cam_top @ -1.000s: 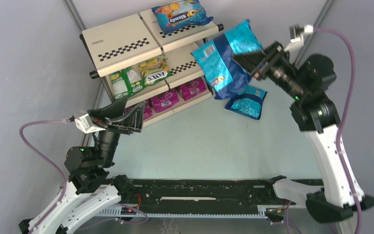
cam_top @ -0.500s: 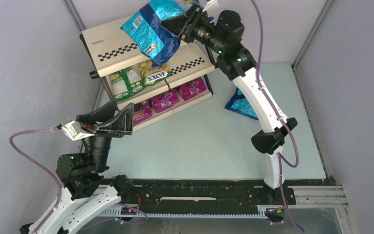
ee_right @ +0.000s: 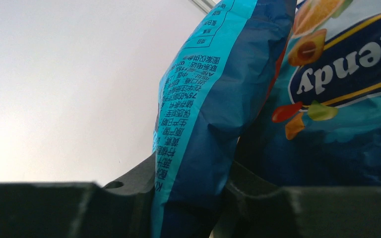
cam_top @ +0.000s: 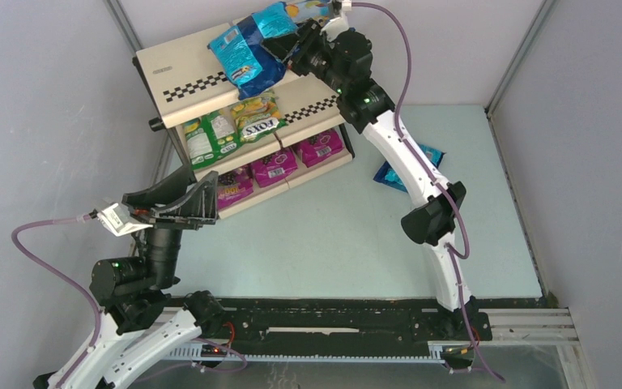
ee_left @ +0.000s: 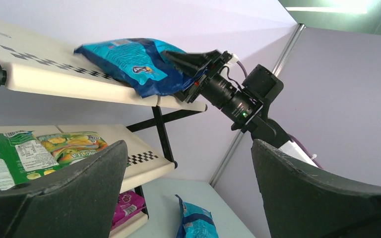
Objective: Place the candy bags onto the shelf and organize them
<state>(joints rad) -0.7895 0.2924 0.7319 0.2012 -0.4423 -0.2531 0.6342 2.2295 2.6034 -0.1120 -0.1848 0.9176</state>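
The shelf [cam_top: 180, 63] stands at the back left. My right gripper [cam_top: 286, 46] is shut on a teal-blue candy bag [cam_top: 245, 53] that lies on the top tier, straddling its two panels. The left wrist view shows the bag [ee_left: 124, 60] resting on the tier [ee_left: 54, 82]. A blue bag with orange fruit art [ee_right: 345, 84] lies right beside it, mostly hidden by the arm from above. Green-yellow bags [cam_top: 210, 134] fill the left half of the middle tier and magenta bags [cam_top: 276, 163] the bottom one. Another teal bag [cam_top: 399, 173] lies on the table. My left gripper [cam_top: 204, 199] is open and empty, in front of the shelf's bottom tier.
The right arm's forearm [cam_top: 405, 154] stretches over the table and partly covers the loose teal bag [ee_left: 194, 222]. Grey walls close in the left, back and right sides. A black rail [cam_top: 332, 320] runs along the near edge.
My right arm has swung left with the teal-blue bag, from above the table to the top tier, and lowered it there. My left arm drifted slightly left.
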